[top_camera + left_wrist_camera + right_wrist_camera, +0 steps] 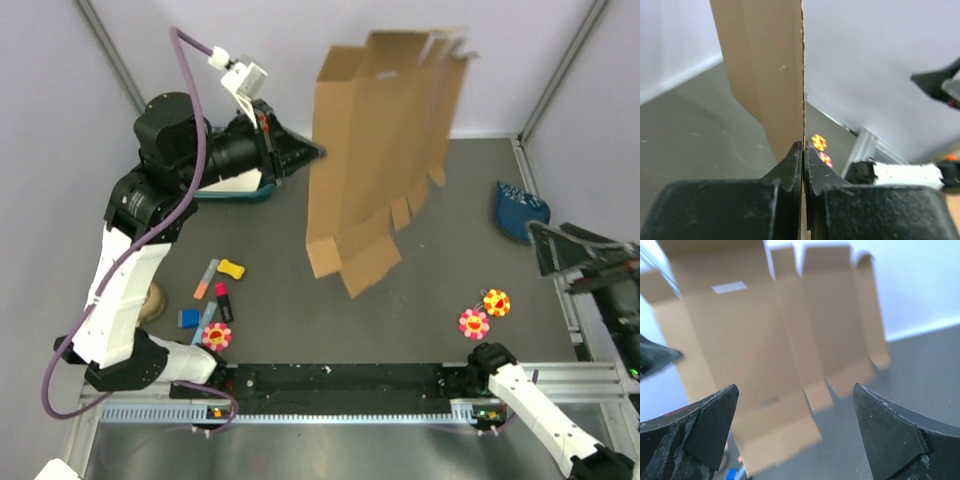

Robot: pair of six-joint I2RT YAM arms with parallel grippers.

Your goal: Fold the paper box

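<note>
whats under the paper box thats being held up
Only bare grey table shows below the paper box, pinched by the left gripper. The tabletop behind the sheet is hidden.

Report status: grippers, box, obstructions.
Left gripper shut on box edge. Right gripper open, empty, facing box. Box unfolded, held upright. Small toys on table, apart from box.

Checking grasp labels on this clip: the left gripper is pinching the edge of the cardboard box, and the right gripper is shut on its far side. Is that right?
Not quite. The right gripper is open and not touching the paper box; the right wrist view shows its jaws spread wide with the box ahead of them. The left gripper does pinch the box's edge.
</note>
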